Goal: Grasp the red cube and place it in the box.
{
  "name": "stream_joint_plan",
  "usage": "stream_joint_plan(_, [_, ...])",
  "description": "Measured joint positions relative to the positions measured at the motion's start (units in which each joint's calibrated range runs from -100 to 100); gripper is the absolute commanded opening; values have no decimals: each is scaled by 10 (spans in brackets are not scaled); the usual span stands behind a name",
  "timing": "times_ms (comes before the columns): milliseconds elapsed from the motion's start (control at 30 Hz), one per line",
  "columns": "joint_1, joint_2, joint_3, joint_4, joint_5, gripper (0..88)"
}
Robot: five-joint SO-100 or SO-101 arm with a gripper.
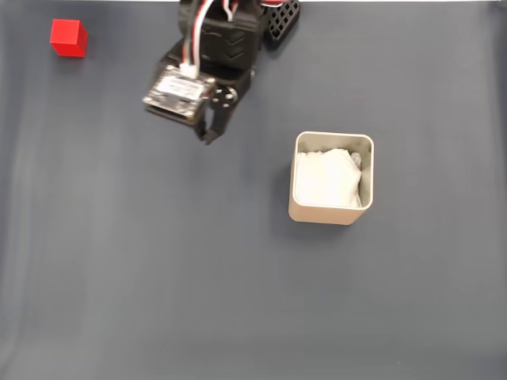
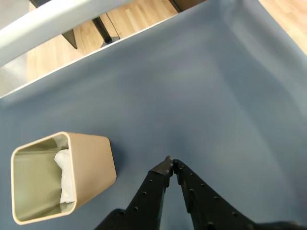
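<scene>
The red cube rests on the dark mat at the far upper left of the fixed view. To the right of centre stands the box, beige with white padding inside; the wrist view shows the box at lower left. My gripper hangs over the mat between the two, nearer the top, well right of the cube and left of the box. In the wrist view the gripper has its black fingertips touching, shut with nothing between them.
The arm's base sits at the top edge of the fixed view. A dark grey-blue mat covers the table. In the wrist view the mat's far edge, a pale rail and wooden floor lie beyond.
</scene>
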Motion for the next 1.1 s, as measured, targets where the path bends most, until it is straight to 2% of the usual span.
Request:
stream_joint_plan(567, [222,133,-168,1,52,3])
stream_joint_plan(1100, [410,260,-264,1,69,2])
